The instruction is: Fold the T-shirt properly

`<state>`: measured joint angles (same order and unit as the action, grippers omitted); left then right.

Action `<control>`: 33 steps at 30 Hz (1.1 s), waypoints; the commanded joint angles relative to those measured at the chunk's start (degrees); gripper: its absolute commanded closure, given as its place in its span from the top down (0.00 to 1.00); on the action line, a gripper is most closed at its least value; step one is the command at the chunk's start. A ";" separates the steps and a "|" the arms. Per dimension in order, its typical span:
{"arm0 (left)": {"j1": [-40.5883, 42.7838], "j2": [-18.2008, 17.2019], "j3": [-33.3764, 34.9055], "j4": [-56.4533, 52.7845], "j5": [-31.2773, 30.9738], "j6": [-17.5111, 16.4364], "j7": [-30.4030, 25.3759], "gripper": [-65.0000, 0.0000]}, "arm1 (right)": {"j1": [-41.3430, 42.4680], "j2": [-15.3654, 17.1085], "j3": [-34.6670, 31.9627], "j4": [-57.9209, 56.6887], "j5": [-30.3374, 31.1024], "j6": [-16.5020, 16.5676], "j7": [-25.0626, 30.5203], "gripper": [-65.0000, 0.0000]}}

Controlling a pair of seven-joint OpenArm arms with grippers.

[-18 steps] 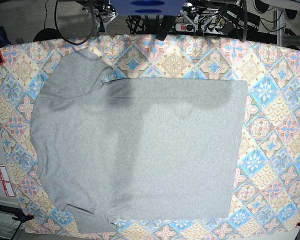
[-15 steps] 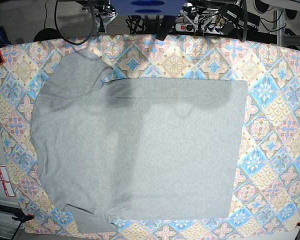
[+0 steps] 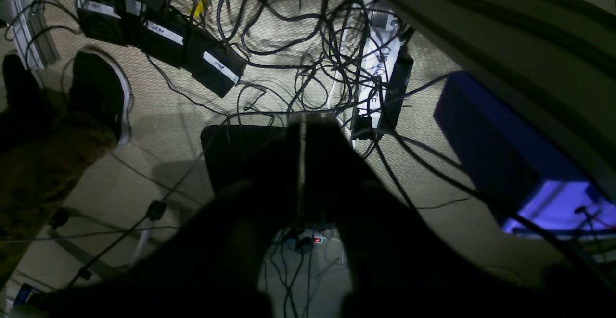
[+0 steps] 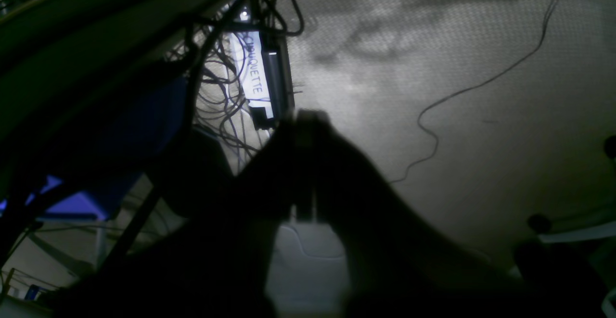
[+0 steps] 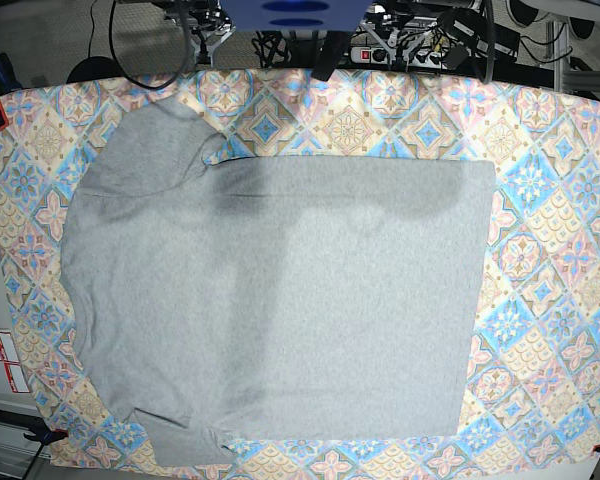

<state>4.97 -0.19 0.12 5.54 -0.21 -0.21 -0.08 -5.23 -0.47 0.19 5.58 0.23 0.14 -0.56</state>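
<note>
Clearly unfolded, the T-shirt (image 5: 280,290) lies far from both pressed-together jaws; probably pinch a sleeve edge first, pulling flat.

Plain heather-grey T-shirt (image 5: 280,300), tablecloth (image 5: 550,250) tiled in pastel blue, pink and cream medallions

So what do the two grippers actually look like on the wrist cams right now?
Both show as dark, nearly black silhouettes against the lit floor. The left gripper has two broad fingers narrowing to blunt tips, with a pale seam between. The right gripper looks alike. No markings or cables of their own are discernible.
</note>
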 commanded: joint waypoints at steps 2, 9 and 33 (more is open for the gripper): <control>0.79 -0.12 -0.08 0.13 -0.10 0.08 -0.06 0.00 | -0.35 0.07 -0.14 -0.09 0.17 -0.01 0.43 0.00; 2.98 -0.21 0.10 2.42 0.34 0.08 -0.06 0.00 | -1.84 0.07 -0.14 0.00 0.17 -0.01 0.43 0.00; 24.70 -4.43 -0.16 29.93 -0.19 0.08 0.30 0.00 | -21.36 5.70 0.30 24.88 0.08 -0.01 0.60 0.00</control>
<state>28.93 -4.47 0.12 35.24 -0.32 -0.19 0.58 -25.41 4.95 0.36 30.61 0.21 0.16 0.05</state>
